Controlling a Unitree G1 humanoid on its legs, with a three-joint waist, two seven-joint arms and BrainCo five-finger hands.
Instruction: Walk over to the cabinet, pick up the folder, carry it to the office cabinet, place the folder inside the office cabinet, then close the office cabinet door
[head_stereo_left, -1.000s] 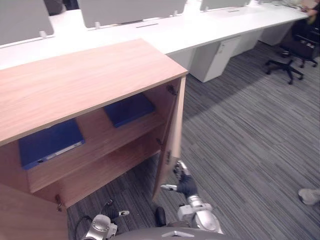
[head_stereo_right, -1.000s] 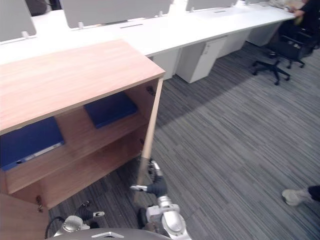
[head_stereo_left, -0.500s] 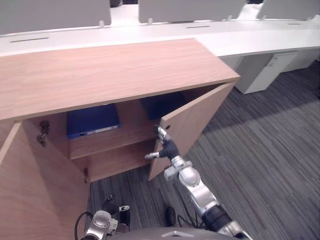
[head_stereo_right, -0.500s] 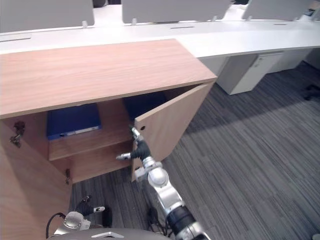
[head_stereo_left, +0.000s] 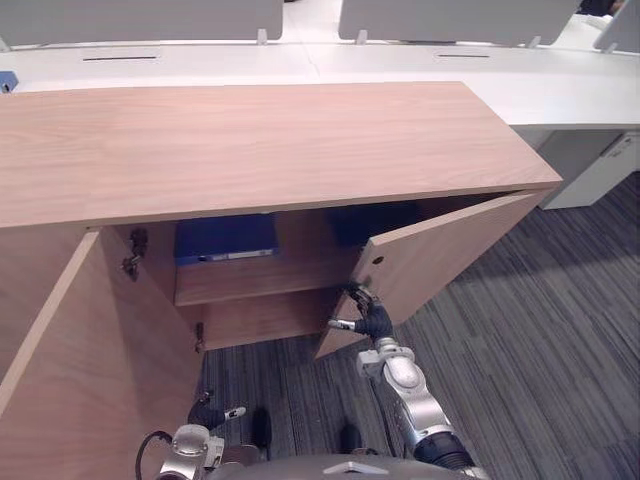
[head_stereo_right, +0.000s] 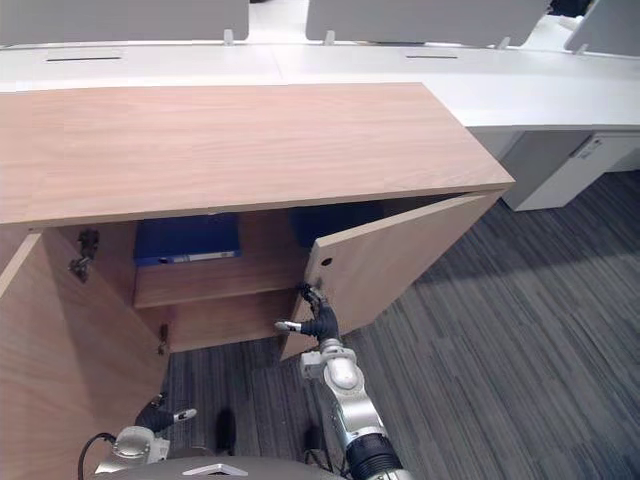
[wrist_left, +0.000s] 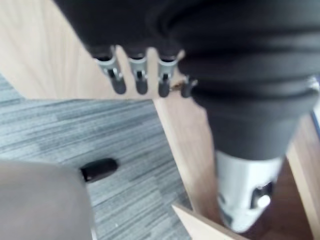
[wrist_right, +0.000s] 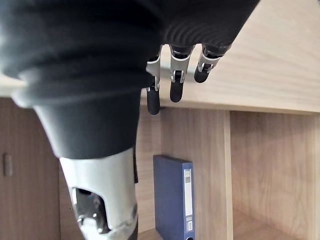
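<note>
The wooden office cabinet (head_stereo_left: 250, 140) stands in front of me with both doors ajar. A blue folder (head_stereo_left: 225, 240) lies on its upper shelf, and a second blue folder (head_stereo_left: 372, 214) lies further right, half hidden by the right door (head_stereo_left: 450, 250). My right hand (head_stereo_left: 371, 321) is open, its straight fingers (wrist_right: 172, 75) against the outer face of that door, just below the lock. In the right wrist view a blue folder (wrist_right: 172, 197) shows on the shelf past the hand. My left hand (head_stereo_left: 205, 414) hangs low beside the left door (head_stereo_left: 90, 370), fingers (wrist_left: 139, 75) relaxed, holding nothing.
The left door swings far out towards me on the left. A long white desk (head_stereo_left: 560, 90) with grey screens runs behind the cabinet. Striped grey carpet (head_stereo_left: 540, 340) lies open to the right.
The view has swung round to face the cabinet. The right door has turned from wide open to partly shut, with my right hand on its outer face, just below the lock.
</note>
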